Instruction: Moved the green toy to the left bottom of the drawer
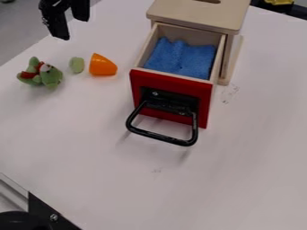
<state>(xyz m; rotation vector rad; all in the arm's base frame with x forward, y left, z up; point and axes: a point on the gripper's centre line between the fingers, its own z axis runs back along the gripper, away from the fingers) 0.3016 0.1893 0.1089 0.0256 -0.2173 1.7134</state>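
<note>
Fingers apart, the end effector (73, 29) should squarely straddle the green plush toy (50, 77) left of the drawer (174, 85) before closing.

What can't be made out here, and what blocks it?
All in the camera view:
- Drawer floor: hidden by blue cloth.
- Box interior: hidden by its top.
- End effector, upper part: cut off by top edge.
- Yellow thing: likewise cut off.
- Marks: too small to read.

The soft green toy (51, 77), patched red, lies near the desk's (90, 157) upper-left edge; the red-fronted drawer (174, 82) stands open.
</note>
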